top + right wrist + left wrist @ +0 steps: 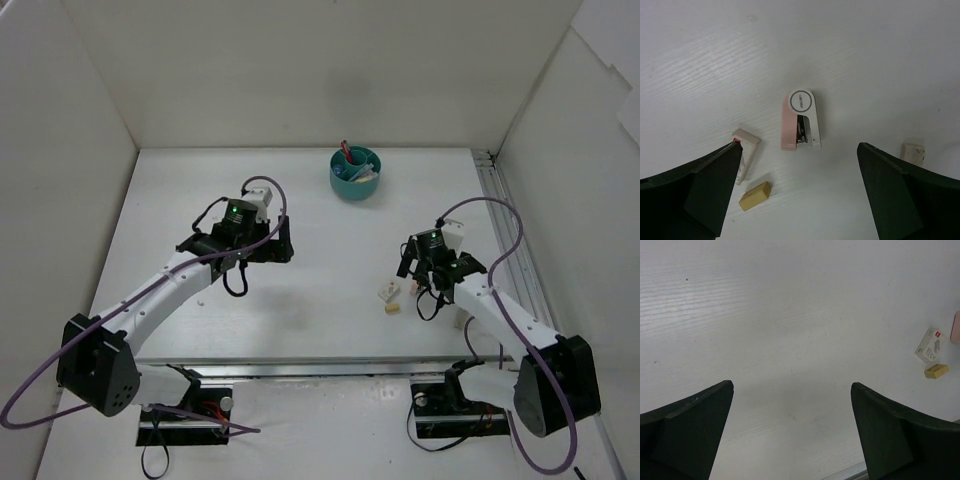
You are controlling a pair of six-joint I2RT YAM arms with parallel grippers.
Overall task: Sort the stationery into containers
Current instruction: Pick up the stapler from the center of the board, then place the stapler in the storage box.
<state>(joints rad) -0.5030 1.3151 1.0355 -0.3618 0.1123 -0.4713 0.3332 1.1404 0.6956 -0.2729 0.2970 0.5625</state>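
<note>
Pink-white stapler, round-end lettering illegible, below wide-open empty right gripper; left gripper likewise.

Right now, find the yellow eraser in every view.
Top external: yellow eraser right of centre, near the front.
Left wrist: far right, mid-height.
Right wrist: lower left.
Shared landmark: the white printed box lying right beside it.
</note>
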